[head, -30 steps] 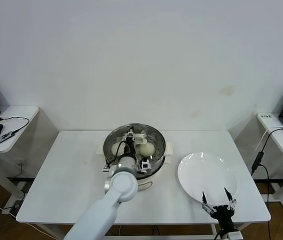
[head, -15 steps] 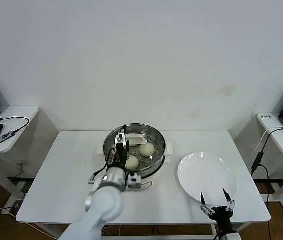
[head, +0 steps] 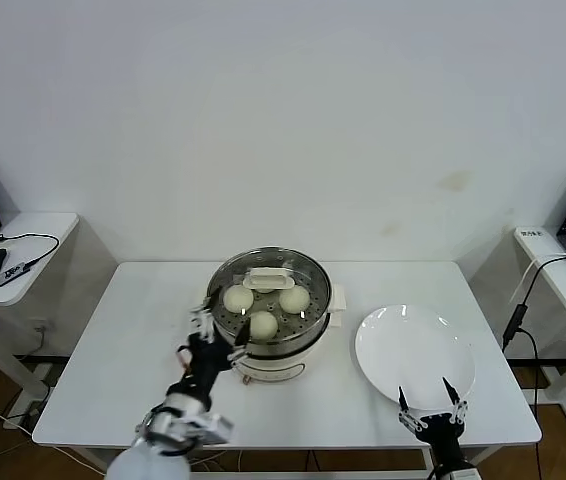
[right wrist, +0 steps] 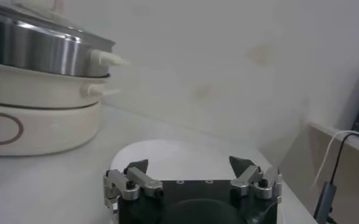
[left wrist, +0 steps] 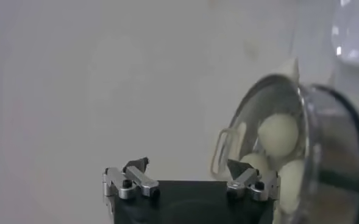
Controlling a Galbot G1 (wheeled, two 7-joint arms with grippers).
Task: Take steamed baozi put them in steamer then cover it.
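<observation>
The steamer [head: 293,352] stands mid-table, a shiny steel pot on a cream base. Three steamed baozi lie on its perforated tray: one left [head: 238,297], one right [head: 294,298], one in front [head: 263,323]. A glass lid with a pale handle covers the pot. My left gripper [head: 213,336] hangs open and empty just off the pot's front-left side. In the left wrist view its fingers [left wrist: 188,173] are spread, with the steamer [left wrist: 341,152] and a baozi [left wrist: 278,132] beyond. My right gripper [head: 431,412] waits open at the near rim of the plate [head: 413,350].
The white plate [right wrist: 185,152] holds nothing and sits right of the steamer [right wrist: 39,45]. Side tables flank the work table: the left one [head: 23,250] carries a laptop, mouse and cable, the right one [head: 563,262] a laptop and hanging cable.
My left gripper opened over the steamer, letting go of the lid's handle. The arm then drew back and up to the pot's front-left. The right arm barely moved.
</observation>
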